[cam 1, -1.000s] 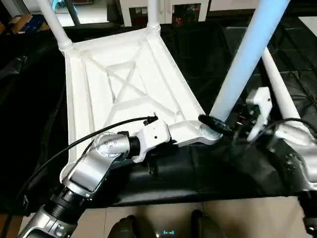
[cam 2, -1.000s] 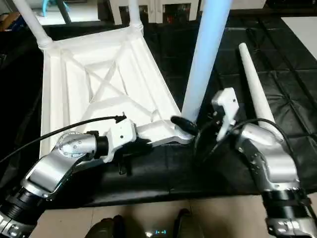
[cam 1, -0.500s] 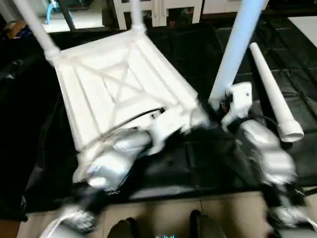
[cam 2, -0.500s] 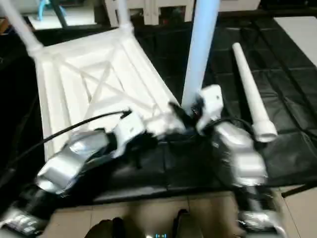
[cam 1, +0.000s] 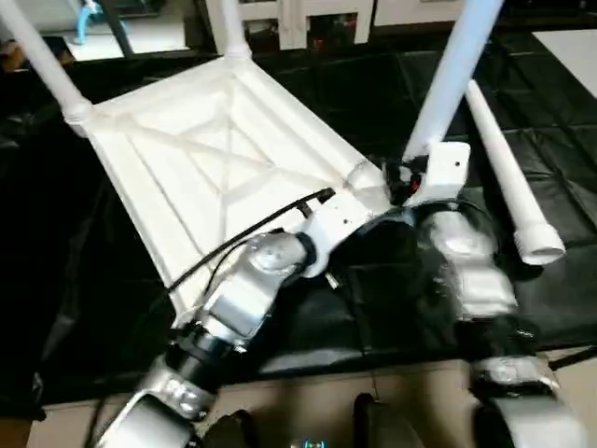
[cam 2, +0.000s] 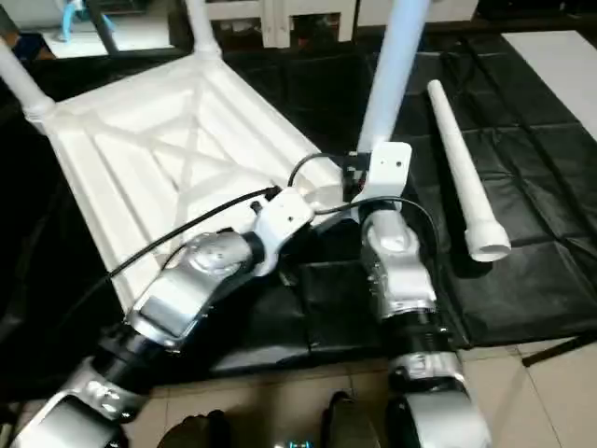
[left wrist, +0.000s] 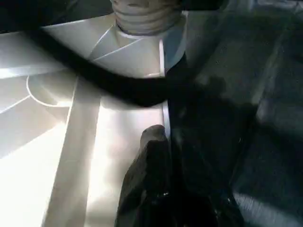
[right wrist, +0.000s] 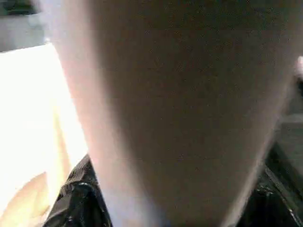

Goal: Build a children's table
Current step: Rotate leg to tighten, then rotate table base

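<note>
The children's table top [cam 1: 187, 159] lies upside down on the black mat, X ribs facing up. Two white legs stand in its far corners [cam 1: 42, 61] [cam 1: 227, 28]. A third leg [cam 1: 457, 65] rises tilted from the near right corner socket [cam 1: 366, 175]. My right gripper [cam 1: 403, 177] is at this leg's base, and the leg [right wrist: 189, 94] looms very close in the right wrist view. My left gripper [left wrist: 154, 137] is shut on the top's near rim [left wrist: 118, 142], just short of that socket [left wrist: 142, 14]. A fourth leg [cam 1: 504, 173] lies loose on the mat to the right.
The black quilted mat [cam 1: 550, 299] covers the work table under the parts. White furniture [cam 1: 308, 14] stands at the back. Beige floor tiles [cam 1: 308, 411] run along the near edge by my feet. My silver forearms cross the near side of the table top.
The camera has shifted and tilted. My right gripper has moved in from the right to the base of the upright leg. The left gripper stays on the rim.
</note>
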